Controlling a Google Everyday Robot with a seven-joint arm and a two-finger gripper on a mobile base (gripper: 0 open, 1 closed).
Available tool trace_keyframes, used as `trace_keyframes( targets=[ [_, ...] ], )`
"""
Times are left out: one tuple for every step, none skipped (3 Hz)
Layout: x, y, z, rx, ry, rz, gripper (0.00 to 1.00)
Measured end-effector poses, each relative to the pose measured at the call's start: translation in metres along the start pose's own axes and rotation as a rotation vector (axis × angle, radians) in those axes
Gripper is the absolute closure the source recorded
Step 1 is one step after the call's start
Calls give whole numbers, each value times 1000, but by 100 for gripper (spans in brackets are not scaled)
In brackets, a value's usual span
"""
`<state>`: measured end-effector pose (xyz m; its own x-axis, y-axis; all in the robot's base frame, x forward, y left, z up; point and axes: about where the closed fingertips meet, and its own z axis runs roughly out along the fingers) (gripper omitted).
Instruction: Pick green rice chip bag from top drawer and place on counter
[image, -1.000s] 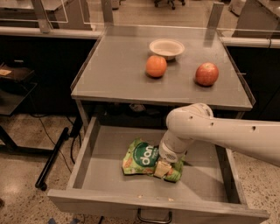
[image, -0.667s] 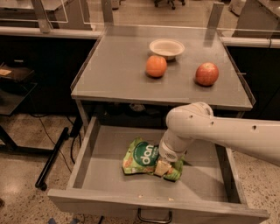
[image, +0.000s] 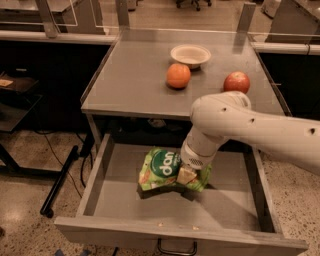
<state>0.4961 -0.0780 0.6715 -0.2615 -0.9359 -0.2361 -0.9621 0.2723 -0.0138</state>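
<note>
The green rice chip bag (image: 161, 169) is over the middle of the open top drawer (image: 227, 202), tilted, with a dark shadow on the drawer floor beneath it. My gripper (image: 192, 176) reaches down from the white arm on the right and is shut on the bag just right of its middle, holding it slightly off the floor. The counter (image: 132, 75) lies just behind and above the drawer. The bag's right end shows past the gripper.
On the counter stand an orange (image: 178, 75), a red apple (image: 236, 81) and a white bowl (image: 190, 54) toward the back right. The drawer's pull handle (image: 176, 247) is at the front. Black cables and a table leg lie on the floor at left.
The bag has risen a little off the drawer floor with my gripper on it, and a shadow now shows under it.
</note>
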Motion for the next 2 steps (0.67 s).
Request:
trace_keyframes(
  targets=[
    [-11, 5, -46, 18, -6, -11, 100],
    [-14, 6, -51, 18, -3, -6, 100]
  ],
)
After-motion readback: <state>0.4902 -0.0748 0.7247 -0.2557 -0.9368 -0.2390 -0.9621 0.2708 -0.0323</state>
